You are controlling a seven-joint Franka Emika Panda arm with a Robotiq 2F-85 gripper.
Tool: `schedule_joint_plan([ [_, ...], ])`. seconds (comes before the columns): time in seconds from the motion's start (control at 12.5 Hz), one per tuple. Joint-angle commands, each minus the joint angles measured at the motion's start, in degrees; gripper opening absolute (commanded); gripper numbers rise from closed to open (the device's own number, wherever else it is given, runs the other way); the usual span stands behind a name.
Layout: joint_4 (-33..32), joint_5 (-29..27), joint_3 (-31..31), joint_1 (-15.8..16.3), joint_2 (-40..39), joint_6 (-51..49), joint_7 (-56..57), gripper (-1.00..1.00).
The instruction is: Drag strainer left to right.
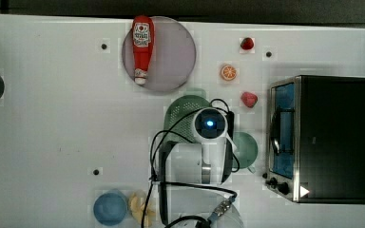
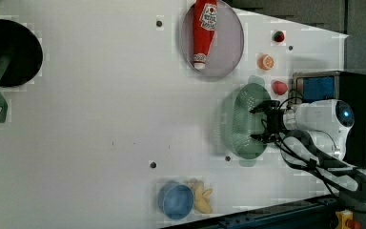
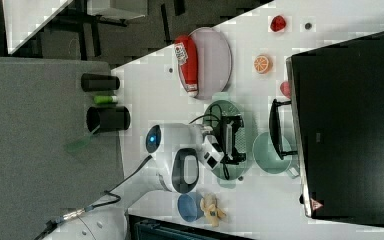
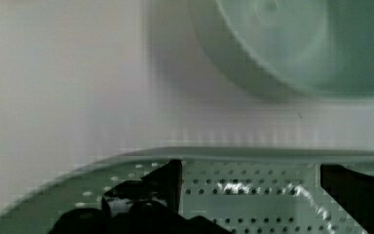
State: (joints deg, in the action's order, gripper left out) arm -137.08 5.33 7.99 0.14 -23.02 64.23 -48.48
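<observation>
Black fingers [image 4: 151, 190] of the gripper [image 2: 262, 123] stood spread wide inside the strainer [image 2: 240, 121], gripping nothing; strainer lay right of centre in the left view, below the plate [image 2: 228, 43] with its ketchup bottle [image 2: 205, 31]; mint cup [image 1: 247, 148] near the toaster oven [image 1: 332, 137].

In the top view, the strainer [image 1: 183, 114] lies left of the cup [image 1: 245, 148], below the plate [image 1: 168, 52].

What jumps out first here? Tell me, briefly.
The white robot arm reaches over the table's middle, its open claw lowered into the pale green strainer. In the top view, a red ketchup bottle lies on a round plate at the upper edge, and a black toaster oven stands at the right.
</observation>
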Motion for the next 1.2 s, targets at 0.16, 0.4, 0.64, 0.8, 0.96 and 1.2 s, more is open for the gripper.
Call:
schedule_joint_plan([
  [0.16,1.7,-0.49,1.95,0.32,0.36,-0.14,10.6,1.0],
  [0.4,1.97,-0.49,2.14,0.31,1.53,-0.06,11.49,1.0],
  [0.64,2.34,-0.5,-0.9,0.31,9.03,-7.72,16.84,1.0],
  [0.8,4.6,-0.5,-2.28,0.31,15.9,-16.23,25.4,1.0],
  [0.96,8.67,-0.65,-2.45,0.32,22.14,-25.76,35.08,1.0],
  [1.2,16.54,-1.34,-2.49,0.38,29.47,-40.89,45.78,1.0],
])
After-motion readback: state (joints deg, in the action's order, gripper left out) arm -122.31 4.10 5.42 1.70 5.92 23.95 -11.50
